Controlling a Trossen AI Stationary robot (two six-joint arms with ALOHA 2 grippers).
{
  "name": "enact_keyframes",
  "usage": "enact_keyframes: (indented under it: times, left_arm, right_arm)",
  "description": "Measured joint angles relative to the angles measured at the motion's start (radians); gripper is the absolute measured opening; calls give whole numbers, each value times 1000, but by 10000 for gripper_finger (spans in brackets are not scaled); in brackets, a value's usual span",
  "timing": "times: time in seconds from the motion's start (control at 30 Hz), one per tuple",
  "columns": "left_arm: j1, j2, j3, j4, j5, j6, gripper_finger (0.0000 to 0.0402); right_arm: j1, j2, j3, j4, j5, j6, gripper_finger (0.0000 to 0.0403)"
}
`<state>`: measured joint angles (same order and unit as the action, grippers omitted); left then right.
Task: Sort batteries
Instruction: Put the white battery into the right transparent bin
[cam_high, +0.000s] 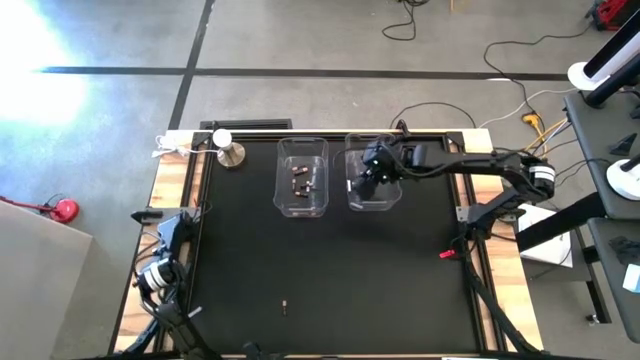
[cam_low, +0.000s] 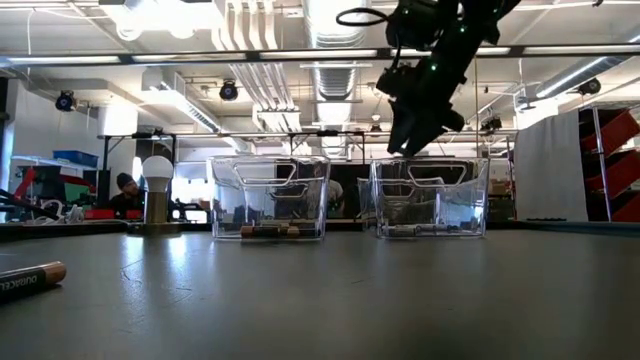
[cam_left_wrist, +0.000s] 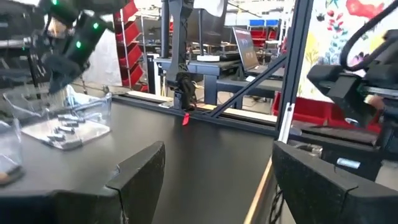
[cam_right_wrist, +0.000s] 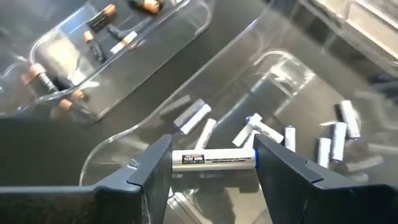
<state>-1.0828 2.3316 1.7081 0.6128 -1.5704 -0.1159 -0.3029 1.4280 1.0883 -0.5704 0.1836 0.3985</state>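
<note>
The table (cam_high: 330, 270) is a black mat framed in wood. Two clear plastic bins stand side by side near its far edge: the left bin (cam_high: 302, 205) holds dark, copper-ended batteries (cam_high: 301, 180), and the right bin (cam_high: 372, 203) holds white batteries (cam_right_wrist: 336, 138) scattered across its floor.

The right arm reaches in from the table's right side, and the right claw (cam_right_wrist: 212, 160) hangs above the right bin's open top (clear of the rim in the low view). Its fingers pinch one white battery (cam_right_wrist: 213, 159) across its length, one finger at each end cap. The left claw (cam_left_wrist: 214, 171) waits at the table's near-left corner, fingers spread and empty.

One dark battery (cam_high: 284, 304) lies apart on the mat near the front edge, not yet sorted. A small lamp-like object (cam_high: 224, 143) stands left of the bins and is no part of the sort.

Step in hand, as judged: release the white battery into the right bin.
- Keep the claw centred over the bin, away from the wall facing the left bin.
- Lower before opening, so the cell does not bounce out.
- Open the fingers fully; an end-to-end grip can hang on one cap.
</note>
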Motion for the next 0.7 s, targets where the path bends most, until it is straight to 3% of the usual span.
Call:
enact_keyframes:
  times: [0.13, 0.27, 0.4, 0.5, 0.7]
  left_arm:
    - [-17, -97, -102, -2, 2, 45, 271]
    - [-21, -288, -327, 6, 38, 2, 264]
    - [18, -447, -604, -3, 135, -151, 257]
    - [61, -528, -779, 0, 144, -301, 253]
    - [113, -604, -983, 9, 173, -507, 246]
  right_arm:
    - [-34, 10, -7, -3, -61, -89, 194]
    - [-39, 9, -9, -4, -103, -162, 191]
    - [-46, 27, -10, 1, -112, -176, 195]
    - [-76, 66, -10, 0, -108, -154, 197]
    - [-168, 161, -9, 2, -109, -67, 192]
